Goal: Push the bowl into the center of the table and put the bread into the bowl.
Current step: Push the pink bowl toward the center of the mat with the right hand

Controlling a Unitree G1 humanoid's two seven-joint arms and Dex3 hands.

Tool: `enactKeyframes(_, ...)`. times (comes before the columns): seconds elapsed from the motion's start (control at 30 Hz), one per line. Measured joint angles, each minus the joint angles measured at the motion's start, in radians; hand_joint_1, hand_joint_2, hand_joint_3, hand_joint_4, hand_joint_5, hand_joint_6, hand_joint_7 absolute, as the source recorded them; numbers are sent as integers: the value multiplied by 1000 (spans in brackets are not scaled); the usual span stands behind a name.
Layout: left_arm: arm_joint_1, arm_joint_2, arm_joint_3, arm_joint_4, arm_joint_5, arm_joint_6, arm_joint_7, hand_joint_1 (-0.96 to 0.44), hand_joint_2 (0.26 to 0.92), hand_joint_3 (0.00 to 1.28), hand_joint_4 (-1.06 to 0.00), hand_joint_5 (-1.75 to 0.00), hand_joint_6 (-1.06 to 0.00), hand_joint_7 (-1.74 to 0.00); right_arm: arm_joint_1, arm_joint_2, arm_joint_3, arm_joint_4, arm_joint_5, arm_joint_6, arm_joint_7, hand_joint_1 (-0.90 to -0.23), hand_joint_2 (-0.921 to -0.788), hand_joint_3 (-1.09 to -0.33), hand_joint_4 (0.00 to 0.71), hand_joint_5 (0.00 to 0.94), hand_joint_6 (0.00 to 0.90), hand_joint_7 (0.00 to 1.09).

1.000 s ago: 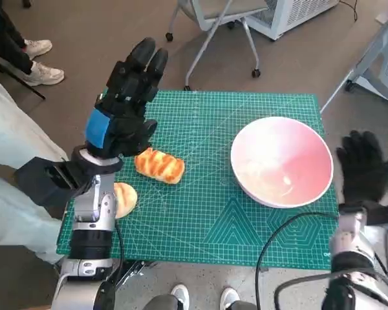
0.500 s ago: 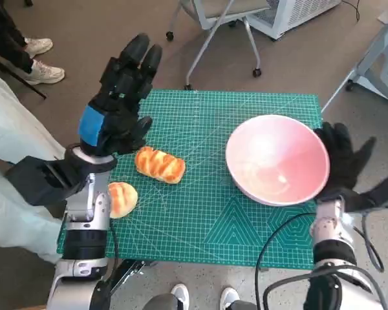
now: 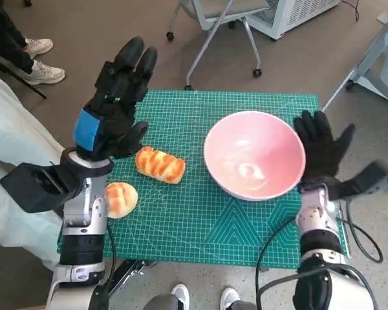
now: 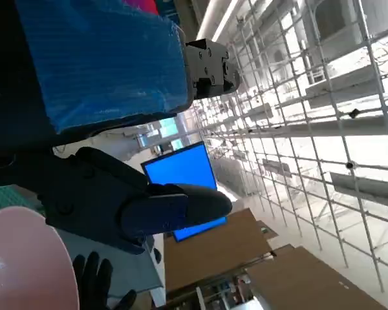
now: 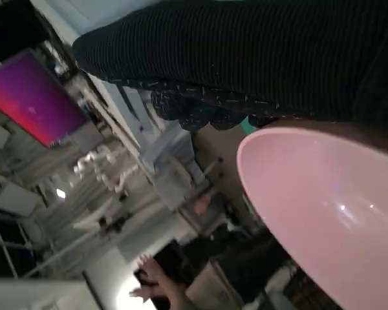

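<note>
Grey floor (image 3: 297,58), green grid mat (image 3: 200,213), both robot hands spread and empty, right robot hand (image 3: 320,152) against pink bowl (image 3: 253,161).

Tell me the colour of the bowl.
The bowl is pale pink, inside and out; the head view shows it best.

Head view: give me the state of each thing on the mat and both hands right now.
Bowl: upright, empty, right hand at its rim.
Long bread: on the mat, untouched.
Round bread: near the mat's left edge, untouched.
Left hand: raised, fingers apart, empty.
Right hand: fingers spread, against the bowl.
</note>
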Motion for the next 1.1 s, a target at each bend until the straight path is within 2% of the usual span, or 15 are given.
enactKeyframes(0.23, 11, 2, 10, -1, 0, -1, 3, -669, 921, 508, -32, -7, 0, -263, -31, 17, -1, 7, 0, 17, 0, -628, -921, -857, 96, 2, 190, 182)
enactKeyframes(0.53, 19, 2, 15, -7, 1, -5, 8, -670, 921, 507, -34, -7, -6, -278, -48, 24, -5, 12, 0, 25, 1, -629, -921, -859, 103, 5, 179, 177)
enactKeyframes(0.73, 22, 0, 16, -8, 10, -15, 27, -669, 921, 512, -36, -6, -4, -291, -66, 44, 2, 22, -5, 30, -10, -619, -921, -872, 112, 7, 179, 172)
enactKeyframes(0.93, 22, 0, 14, -6, 19, -22, 38, -667, 921, 514, -40, -7, 0, -297, -71, 42, 21, 21, -26, 19, -11, -601, -921, -868, 126, 12, 192, 175)
enactKeyframes(1.1, 22, 1, 13, 6, 33, -26, 42, -671, 921, 515, -45, -9, 1, -289, -70, 20, 37, 11, -47, -28, -1, -596, -921, -838, 136, 12, 210, 181)
